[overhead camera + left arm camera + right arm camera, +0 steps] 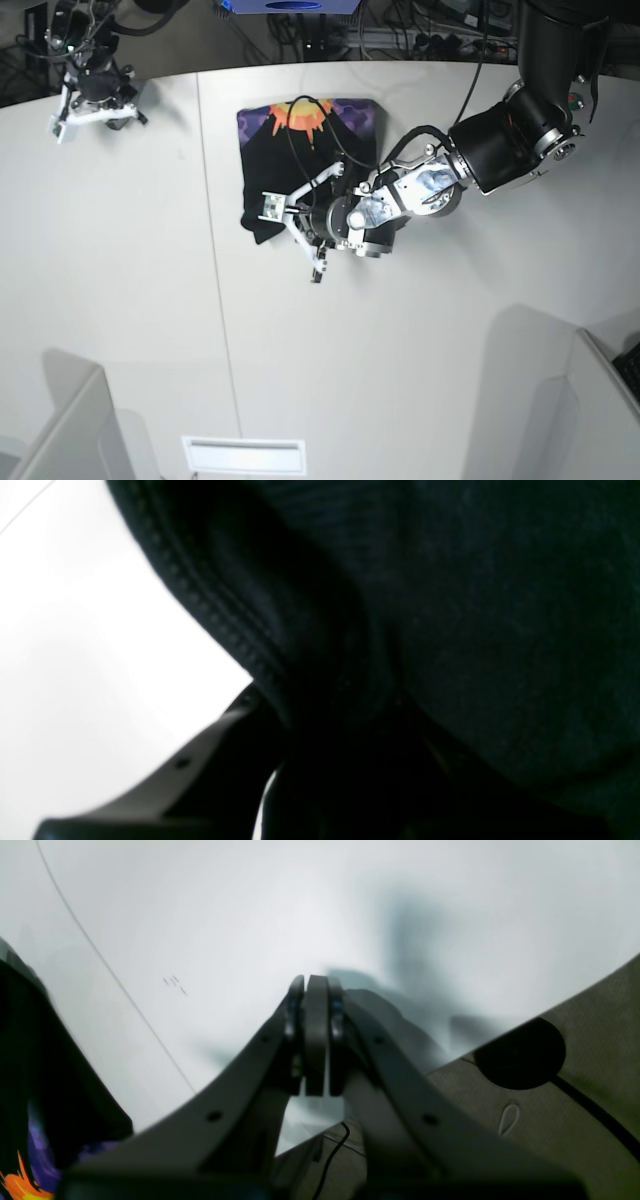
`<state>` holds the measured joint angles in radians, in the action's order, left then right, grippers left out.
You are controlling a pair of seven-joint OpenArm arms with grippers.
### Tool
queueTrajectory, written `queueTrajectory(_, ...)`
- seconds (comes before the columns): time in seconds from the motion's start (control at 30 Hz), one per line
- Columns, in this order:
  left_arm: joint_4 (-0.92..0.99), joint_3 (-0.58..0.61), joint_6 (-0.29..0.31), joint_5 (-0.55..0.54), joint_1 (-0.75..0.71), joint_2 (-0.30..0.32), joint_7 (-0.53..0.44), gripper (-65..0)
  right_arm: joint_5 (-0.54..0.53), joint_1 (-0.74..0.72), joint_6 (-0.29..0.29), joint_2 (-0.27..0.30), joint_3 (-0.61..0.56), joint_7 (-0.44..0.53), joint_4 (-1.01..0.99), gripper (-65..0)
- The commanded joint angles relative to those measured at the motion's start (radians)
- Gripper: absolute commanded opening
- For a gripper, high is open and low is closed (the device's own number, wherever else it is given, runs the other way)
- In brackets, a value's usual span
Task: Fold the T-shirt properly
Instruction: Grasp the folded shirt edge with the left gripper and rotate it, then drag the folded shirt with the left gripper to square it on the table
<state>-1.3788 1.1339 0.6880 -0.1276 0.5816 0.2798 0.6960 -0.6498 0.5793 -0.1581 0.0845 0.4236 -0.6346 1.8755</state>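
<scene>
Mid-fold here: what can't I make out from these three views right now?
- Left gripper fingertips: in the left wrist view the T-shirt fills the middle and right of the frame and covers them; in the base view they are too small.
- T-shirt's lower right edge: base view, hidden under the left arm.
- T-shirt in the right wrist view: only a corner, cut off by the frame's left edge.

White table lies open all round the folded T-shirt

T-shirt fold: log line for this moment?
T-shirt: folded, sun print up | left gripper: at its front edge | right gripper: shut, empty, away
</scene>
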Motion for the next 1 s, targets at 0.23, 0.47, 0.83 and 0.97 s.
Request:
queueTrajectory(0.23, -0.007, 0.001, 0.010, -0.002, 0.010, -0.004, 0.003, -65.0, -0.005, 0.001, 0.004, 0.008, 0.004, 0.017, 0.012, -65.0)
queueTrajectory(0.47, 0.002, 0.002, 0.010, -0.002, 0.011, -0.021, 0.004, -65.0, -0.005, 0.001, 0.004, 0.008, 0.004, 0.017, 0.012, -65.0)
queueTrajectory(0.83, -0.001, -0.008, 0.010, -0.002, 0.036, -0.024, 0.006, -55.1, -0.005, -0.002, 0.004, 0.008, 0.004, 0.017, 0.012, -65.0)
queueTrajectory(0.97, 0.000, -0.010, 0.010, -0.002, 0.068, -0.027, 0.007, -35.9, -0.005, -0.003, 0.004, 0.008, 0.004, 0.017, 0.012, -65.0)
